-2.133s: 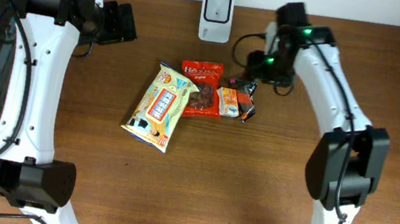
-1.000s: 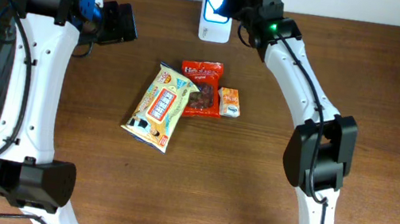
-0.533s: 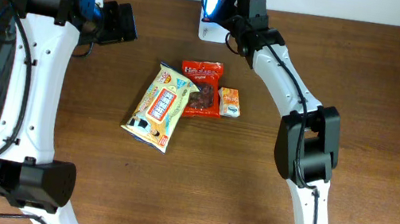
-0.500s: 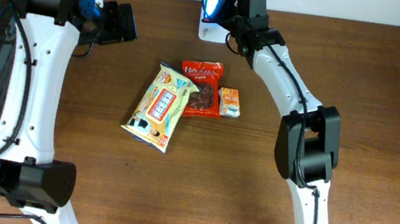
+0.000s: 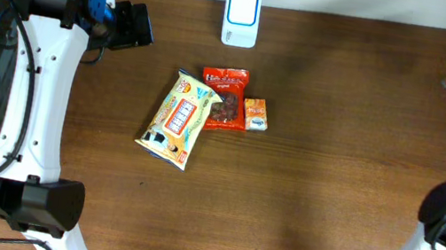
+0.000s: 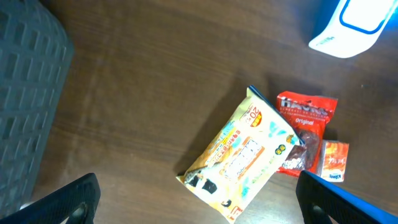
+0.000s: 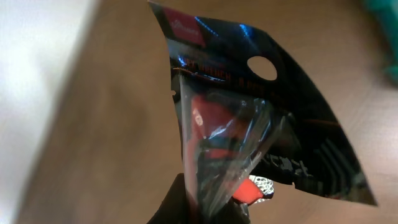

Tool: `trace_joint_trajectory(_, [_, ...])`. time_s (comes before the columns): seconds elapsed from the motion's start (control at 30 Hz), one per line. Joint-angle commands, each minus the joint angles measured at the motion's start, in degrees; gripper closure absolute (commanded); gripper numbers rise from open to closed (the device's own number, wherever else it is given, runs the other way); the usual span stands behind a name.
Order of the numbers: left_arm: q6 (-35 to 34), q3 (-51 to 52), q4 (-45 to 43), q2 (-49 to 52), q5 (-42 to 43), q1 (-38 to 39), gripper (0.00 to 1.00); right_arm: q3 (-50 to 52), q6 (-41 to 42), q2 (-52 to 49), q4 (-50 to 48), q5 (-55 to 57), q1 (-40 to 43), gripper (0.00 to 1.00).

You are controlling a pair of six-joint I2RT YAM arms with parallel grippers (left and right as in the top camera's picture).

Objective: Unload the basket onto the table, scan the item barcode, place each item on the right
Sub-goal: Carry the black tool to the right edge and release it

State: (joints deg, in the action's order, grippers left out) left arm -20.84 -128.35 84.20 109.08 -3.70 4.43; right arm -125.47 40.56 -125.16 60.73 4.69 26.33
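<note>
A: Where's the item?
B: The foil packet [image 7: 261,118] is clamped in the right gripper [image 7: 202,202], above the far right edge of the table [image 5: 330,187], well apart from the scanner [image 5: 241,17].
A: And the left gripper [image 6: 196,190]?
B: Spread wide, holding nothing, up and to the left of the yellow pack [image 6: 239,155].
A: Which step?
B: Carrying, I judge. No barcode shows here, and the next move means letting the packet go at the far right, away from the scanner.

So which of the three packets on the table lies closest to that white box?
The red packet, the middle one, reaches nearest the white box; the big yellow packet and small orange packet lie farther off.
</note>
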Motion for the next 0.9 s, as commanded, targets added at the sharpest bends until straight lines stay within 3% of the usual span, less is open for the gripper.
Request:
trace_joint_trajectory(0.0, [-0.6,0.1,-0.1,0.1,-0.6,-0.1,0.01,-0.3,-4.8,-2.0,0.9,7.6,7.3,0.96])
trace_joint_trajectory(0.13, [-0.6,0.1,-0.1,0.1,-0.6,-0.1,0.01,0.1,-12.0,-5.9,-1.6,7.8,12.4,0.96])
trace_joint_trajectory(0.27, [-0.6,0.1,-0.1,0.1,-0.6,-0.1,0.01,2.2,-12.3,-10.3,-3.5,7.8,14.4,0.95])
trace_joint_trajectory(0.4, [-0.6,0.1,-0.1,0.1,-0.6,-0.1,0.01,2.2,-13.8,-12.3,-3.6,7.6,14.5,0.82])
trace_joint_trajectory(0.43, [-0.6,0.1,-0.1,0.1,-0.6,-0.1,0.01,2.2,-13.8,-12.3,-3.3,7.6,14.5,0.74])
trace_joint_trajectory(0.47, [-0.6,0.1,-0.1,0.1,-0.6,-0.1,0.01,2.2,-13.8,-12.2,-2.7,7.6,14.5,0.50])
trace_joint_trajectory(0.5, [-0.6,0.1,-0.1,0.1,-0.6,-0.1,0.01,2.2,-13.8,-12.2,-2.1,7.6,14.6,0.13])
trace_joint_trajectory(0.53, [-0.6,0.1,-0.1,0.1,-0.6,-0.1,0.01,2.1,-13.8,-12.0,-0.9,7.6,14.6,0.01])
trace_joint_trajectory(0.67, [-0.6,0.1,-0.1,0.1,-0.6,-0.1,0.01,0.3,-13.8,-7.7,5.1,-0.5,14.5,0.01])
trace_joint_trajectory(0.87, [-0.6,0.1,-0.1,0.1,-0.6,-0.1,0.01,-0.8,-25.4,-1.8,7.5,-46.4,10.5,0.01])
